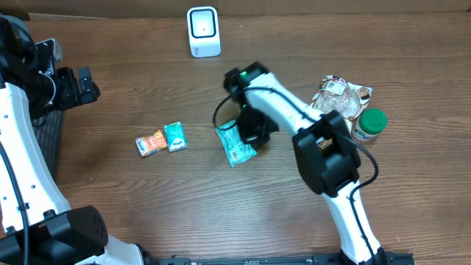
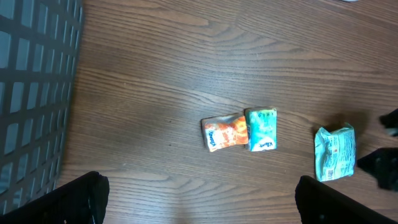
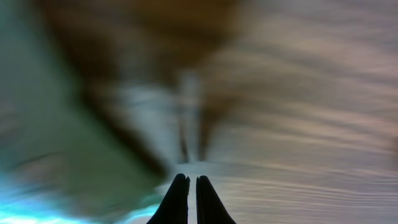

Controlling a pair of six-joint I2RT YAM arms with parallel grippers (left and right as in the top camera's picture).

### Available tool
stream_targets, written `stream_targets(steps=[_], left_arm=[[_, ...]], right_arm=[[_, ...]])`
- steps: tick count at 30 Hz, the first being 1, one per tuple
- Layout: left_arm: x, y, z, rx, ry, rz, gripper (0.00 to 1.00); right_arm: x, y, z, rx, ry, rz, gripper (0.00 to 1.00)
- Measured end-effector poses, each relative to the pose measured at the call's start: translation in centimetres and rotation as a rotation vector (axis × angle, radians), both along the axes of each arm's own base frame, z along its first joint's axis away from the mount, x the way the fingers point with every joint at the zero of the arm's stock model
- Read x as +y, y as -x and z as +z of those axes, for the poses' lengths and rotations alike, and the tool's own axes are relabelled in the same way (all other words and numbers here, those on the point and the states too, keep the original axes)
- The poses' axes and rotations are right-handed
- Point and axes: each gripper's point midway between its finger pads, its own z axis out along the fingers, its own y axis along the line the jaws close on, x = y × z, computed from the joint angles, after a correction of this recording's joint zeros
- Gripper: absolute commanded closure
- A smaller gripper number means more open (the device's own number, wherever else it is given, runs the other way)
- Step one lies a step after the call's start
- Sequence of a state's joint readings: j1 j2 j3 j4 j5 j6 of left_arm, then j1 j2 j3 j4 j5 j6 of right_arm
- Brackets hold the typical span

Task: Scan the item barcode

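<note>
Starting at the left, a black wire-grid basket (image 2: pixel 31 74) borders the wood-grain table (image 1: pixel 132 66). The left gripper (image 2: pixel 200 183) hangs over the tabletop with its two dark fingers spread wide, holding nothing. Two small, soft, crinkled rectangular packets lie touching side by side: one orange packet (image 1: pixel 150 143) and one teal packet (image 1: pixel 174 136). At the far edge stands one barcode scanner (image 1: pixel 203 31), a white rounded box with a dark window. Near the table's middle lies a third, pale green packet (image 1: pixel 232 147), wrinkled and printed. The right gripper (image 3: pixel 193 193) is down at its right edge with fingertips pressed together. The blur hides whether any wrapper is pinched. Furthest right sit one crumpled clear plastic bag (image 1: pixel 342 94) and one round jar (image 1: pixel 368 124) with a green lid.
</note>
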State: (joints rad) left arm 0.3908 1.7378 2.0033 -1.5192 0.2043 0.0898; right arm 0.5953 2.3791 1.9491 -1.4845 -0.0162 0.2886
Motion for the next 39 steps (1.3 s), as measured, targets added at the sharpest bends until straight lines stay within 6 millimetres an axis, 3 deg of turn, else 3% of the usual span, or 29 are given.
stream_targets(steps=[9, 13, 15, 17, 18, 22, 25, 28, 31, 39], left_arm=[[0.0, 0.0, 0.0, 0.0, 0.0, 0.0, 0.0], [0.0, 0.0, 0.0, 0.0, 0.0, 0.0, 0.0], [0.0, 0.0, 0.0, 0.0, 0.0, 0.0, 0.0], [0.0, 0.0, 0.0, 0.0, 0.0, 0.0, 0.01], [0.0, 0.0, 0.0, 0.0, 0.0, 0.0, 0.0], [0.0, 0.0, 0.0, 0.0, 0.0, 0.0, 0.01], [0.0, 0.0, 0.0, 0.0, 0.0, 0.0, 0.0], [0.0, 0.0, 0.0, 0.0, 0.0, 0.0, 0.0], [0.0, 0.0, 0.0, 0.0, 0.0, 0.0, 0.0], [0.0, 0.0, 0.0, 0.0, 0.0, 0.0, 0.01]], right_arm=[[7.3, 4.3, -0.2, 0.03, -0.133, 0.124, 0.96], [8.6, 4.2, 0.5, 0.031, -0.188, 0.12, 0.96], [8.9, 3.4, 1.8, 0.02, -0.214, 0.109, 0.96], [9.1, 2.0, 3.4, -0.01, -0.247, 0.103, 0.91], [9.0, 1.2, 4.4, -0.023, -0.26, 0.098, 0.71], [7.7, -2.9, 7.9, -0.113, -0.336, 0.087, 0.38], [6.1, -5.7, 8.8, -0.169, -0.391, 0.119, 0.25], [4.4, -7.4, 8.5, -0.179, -0.456, 0.192, 0.24], [3.3, -7.7, 7.3, -0.149, -0.56, 0.289, 0.26], [5.4, -5.4, 4.2, -0.091, -0.792, 0.468, 0.29]])
